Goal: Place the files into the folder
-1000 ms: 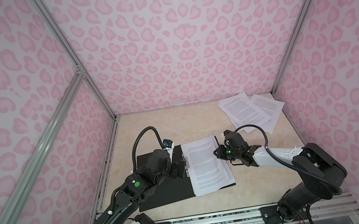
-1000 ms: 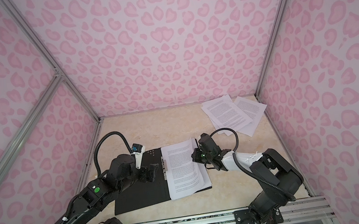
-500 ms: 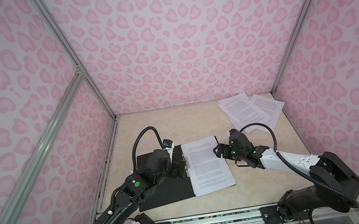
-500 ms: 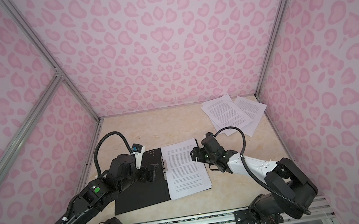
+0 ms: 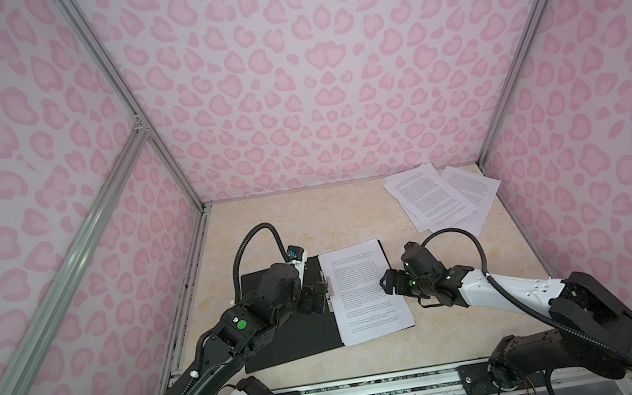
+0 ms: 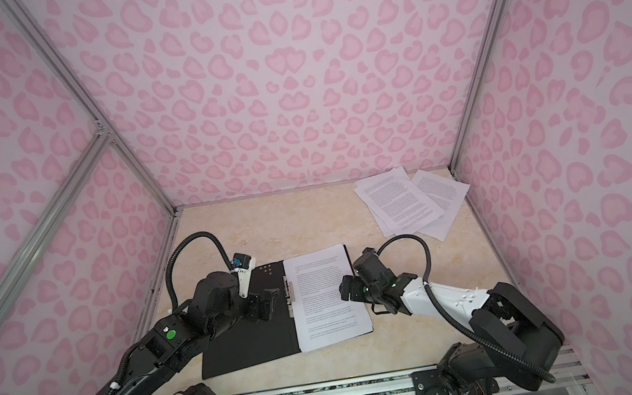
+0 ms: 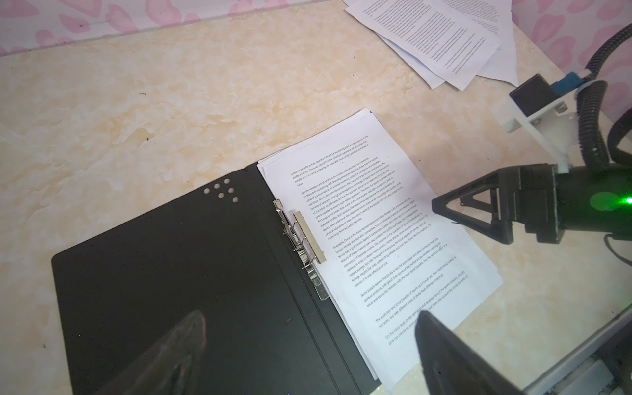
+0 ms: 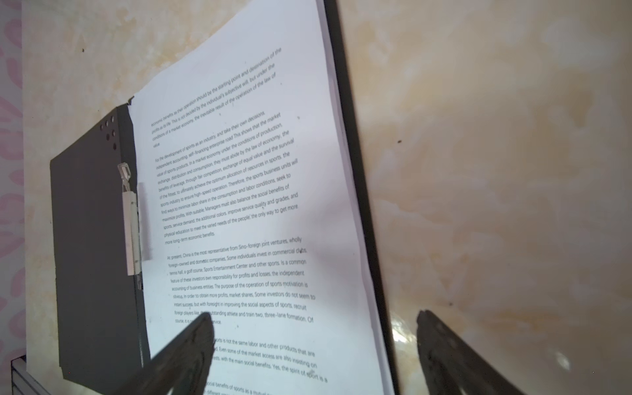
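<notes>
right gripper (image 5: 388,282) has let go of the sheet and drawn back to its right edge since a second ago.
in both top views the folder (image 5: 285,347) lies open, black inside up, at lower centre of the frame, with the filed sheets (image 5: 365,292) resting on its right half beside the spine clip (image 7: 307,239). the right jaws stand wide and hold nothing. the left gripper (image 5: 317,297) hovers over the spine, jaws spread, also empty. the remaining files (image 5: 438,198) lie fanned on the table (image 5: 301,221) at upper right, well apart. one placing looks finished; next, i judge, the right arm must reach back to that pile and peel off a single thin sheet.
</notes>
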`<action>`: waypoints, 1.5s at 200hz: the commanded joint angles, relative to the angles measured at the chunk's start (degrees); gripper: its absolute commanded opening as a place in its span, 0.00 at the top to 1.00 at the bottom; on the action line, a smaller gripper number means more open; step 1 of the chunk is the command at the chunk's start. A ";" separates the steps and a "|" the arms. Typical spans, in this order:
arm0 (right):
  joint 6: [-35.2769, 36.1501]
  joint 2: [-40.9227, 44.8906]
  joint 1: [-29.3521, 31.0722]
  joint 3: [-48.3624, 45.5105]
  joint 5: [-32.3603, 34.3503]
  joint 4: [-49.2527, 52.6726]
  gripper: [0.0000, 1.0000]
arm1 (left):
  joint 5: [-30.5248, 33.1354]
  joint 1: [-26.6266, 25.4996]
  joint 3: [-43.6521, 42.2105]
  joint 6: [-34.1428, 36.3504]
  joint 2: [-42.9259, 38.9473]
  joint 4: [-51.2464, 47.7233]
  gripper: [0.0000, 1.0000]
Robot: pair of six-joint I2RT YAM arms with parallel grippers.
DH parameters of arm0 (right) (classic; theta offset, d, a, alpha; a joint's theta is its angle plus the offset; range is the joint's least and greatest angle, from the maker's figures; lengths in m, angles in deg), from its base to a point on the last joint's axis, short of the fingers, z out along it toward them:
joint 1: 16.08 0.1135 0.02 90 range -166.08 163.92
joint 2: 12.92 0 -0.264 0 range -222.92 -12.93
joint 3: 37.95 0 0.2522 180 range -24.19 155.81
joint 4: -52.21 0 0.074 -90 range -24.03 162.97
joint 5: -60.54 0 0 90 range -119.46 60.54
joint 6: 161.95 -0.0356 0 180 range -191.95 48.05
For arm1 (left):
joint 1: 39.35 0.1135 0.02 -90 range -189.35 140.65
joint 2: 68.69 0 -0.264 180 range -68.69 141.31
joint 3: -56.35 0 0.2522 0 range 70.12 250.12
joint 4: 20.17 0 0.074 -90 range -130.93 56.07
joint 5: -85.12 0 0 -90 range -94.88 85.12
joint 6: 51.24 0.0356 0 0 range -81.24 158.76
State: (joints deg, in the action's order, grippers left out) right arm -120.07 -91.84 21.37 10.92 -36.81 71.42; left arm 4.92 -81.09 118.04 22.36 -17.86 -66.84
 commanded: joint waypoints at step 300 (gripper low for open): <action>17.84 -9.02 -19.10 16.68 2.05 7.13 0.10 | -0.22 -0.01 -0.21 0.06 -0.78 0.23 0.03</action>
State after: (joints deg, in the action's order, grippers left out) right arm -112.73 -96.78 8.81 22.61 -35.94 75.62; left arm 4.94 -81.09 117.97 22.33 -19.06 -66.86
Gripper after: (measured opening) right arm 0.918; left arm 0.972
